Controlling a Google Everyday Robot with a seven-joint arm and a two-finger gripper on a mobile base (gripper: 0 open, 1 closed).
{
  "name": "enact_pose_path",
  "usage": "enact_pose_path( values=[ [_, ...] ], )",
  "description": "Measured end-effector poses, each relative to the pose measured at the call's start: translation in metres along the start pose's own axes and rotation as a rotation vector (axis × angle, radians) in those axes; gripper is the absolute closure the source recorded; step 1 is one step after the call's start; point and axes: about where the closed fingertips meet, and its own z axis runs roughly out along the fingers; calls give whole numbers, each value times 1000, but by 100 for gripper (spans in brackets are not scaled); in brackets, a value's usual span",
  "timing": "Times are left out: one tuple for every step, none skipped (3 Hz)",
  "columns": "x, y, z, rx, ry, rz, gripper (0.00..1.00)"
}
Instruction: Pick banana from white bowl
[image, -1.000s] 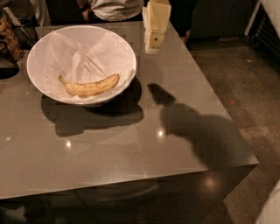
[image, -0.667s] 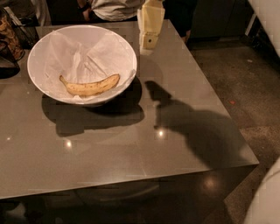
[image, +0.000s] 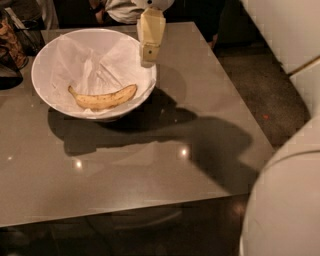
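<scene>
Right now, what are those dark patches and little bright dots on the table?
In the camera view, the broad dark patch is a shadow across the table, reaching the white bowl; the tool hangs over the bowl's right rim; the bright dots are glints of reflected light; the banana is evenly lit.

Gripper — upper centre, pointing down.

Gripper above the right rim of the white bowl, which stands on the table. Banana lies in the bowl, left of and before the gripper.
</scene>
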Motion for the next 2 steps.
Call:
enact_pose_path(
  values=[
    [-25,-10,9,-22,-18,43,0],
    [-52,-23,17,-35,-39,80,1]
  ],
)
